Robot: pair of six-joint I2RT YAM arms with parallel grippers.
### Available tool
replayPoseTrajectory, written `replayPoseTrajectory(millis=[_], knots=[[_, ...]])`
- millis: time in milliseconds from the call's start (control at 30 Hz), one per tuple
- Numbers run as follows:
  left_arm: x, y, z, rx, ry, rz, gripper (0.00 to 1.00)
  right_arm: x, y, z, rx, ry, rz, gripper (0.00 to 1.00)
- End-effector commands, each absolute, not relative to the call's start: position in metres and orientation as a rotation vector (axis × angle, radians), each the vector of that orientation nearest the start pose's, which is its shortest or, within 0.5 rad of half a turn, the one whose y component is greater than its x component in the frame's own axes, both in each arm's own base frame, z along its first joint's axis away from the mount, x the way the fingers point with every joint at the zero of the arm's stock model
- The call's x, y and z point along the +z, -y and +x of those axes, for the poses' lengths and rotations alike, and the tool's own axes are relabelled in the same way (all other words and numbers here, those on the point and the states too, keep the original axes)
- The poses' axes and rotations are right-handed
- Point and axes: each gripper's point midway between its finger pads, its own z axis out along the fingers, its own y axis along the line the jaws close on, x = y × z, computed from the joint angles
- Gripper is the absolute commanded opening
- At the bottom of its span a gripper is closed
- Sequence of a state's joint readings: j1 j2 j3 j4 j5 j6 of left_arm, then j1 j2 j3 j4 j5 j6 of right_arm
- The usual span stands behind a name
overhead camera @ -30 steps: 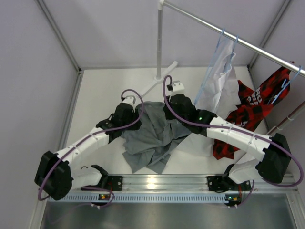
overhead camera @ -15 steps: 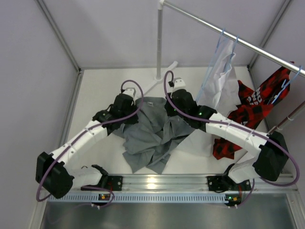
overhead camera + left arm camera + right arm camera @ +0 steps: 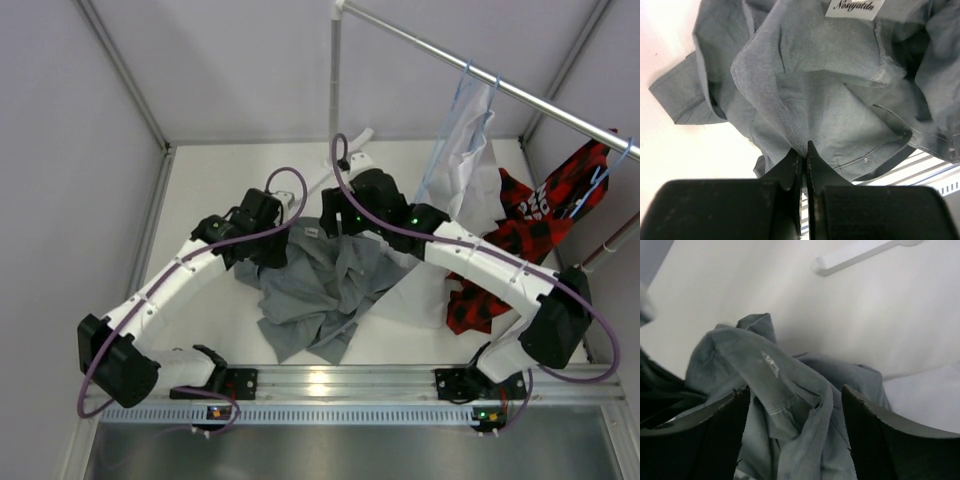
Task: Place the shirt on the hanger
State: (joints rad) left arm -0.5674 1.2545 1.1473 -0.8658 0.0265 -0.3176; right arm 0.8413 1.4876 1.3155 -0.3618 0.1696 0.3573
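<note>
The step in hand is a regrasp: sorting the shirt (image 3: 830, 90) by its collar before any hanger comes into it. The left jaws are shut tight on a fold of grey cloth, pinched right at their tips, with the neck label (image 3: 854, 7) well beyond them. The right jaws stand wide apart and grip nothing. The collar band rises between them (a small tag (image 3: 771, 362) shows on it), touching neither finger as far as I can tell. The rest of the shirt lies crumpled on the worktop (image 3: 200, 190), below both pairs of jaws. The hanger (image 3: 462, 90) hangs on the rail (image 3: 540, 100), well off to the right of the right jaws beside the white shirt (image 3: 460, 170). 2 blue hooks show there, and I cannot tell which frame is bare.

Next, I judge, the right jaws must go up to the hangers on the rail, while the left jaws keep hold of the shirt. Soft cloth sags and slips, so a deep bite is called for.

Against the overhead view 1 second back, the left arm (image 3: 180, 275) and the right arm (image 3: 480, 265) have both reached farther from their bases. The right jaws have hardly shifted, and the shirt's far edge has been drawn out to the left side — the near hem stays put.
</note>
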Motion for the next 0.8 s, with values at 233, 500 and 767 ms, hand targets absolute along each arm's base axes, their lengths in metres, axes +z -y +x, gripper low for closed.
replayPoseTrajectory(millis=[233, 500, 767], knots=[[0.166, 0.163, 0.269, -0.312, -2.517, 0.291, 0.0, 0.376, -0.293, 0.276, 0.63, -1.892, -0.525, 0.72], [0.167, 0.149, 0.268, -0.322, -2.449, 0.242, 0.0, 0.452, -0.222, 0.278, 0.404, -1.792, -0.335, 0.63], [0.162, 0.15, 0.266, -0.324, -2.462, 0.25, 0.0, 0.462, -0.171, 0.29, 0.176, -1.775, -0.114, 0.44]])
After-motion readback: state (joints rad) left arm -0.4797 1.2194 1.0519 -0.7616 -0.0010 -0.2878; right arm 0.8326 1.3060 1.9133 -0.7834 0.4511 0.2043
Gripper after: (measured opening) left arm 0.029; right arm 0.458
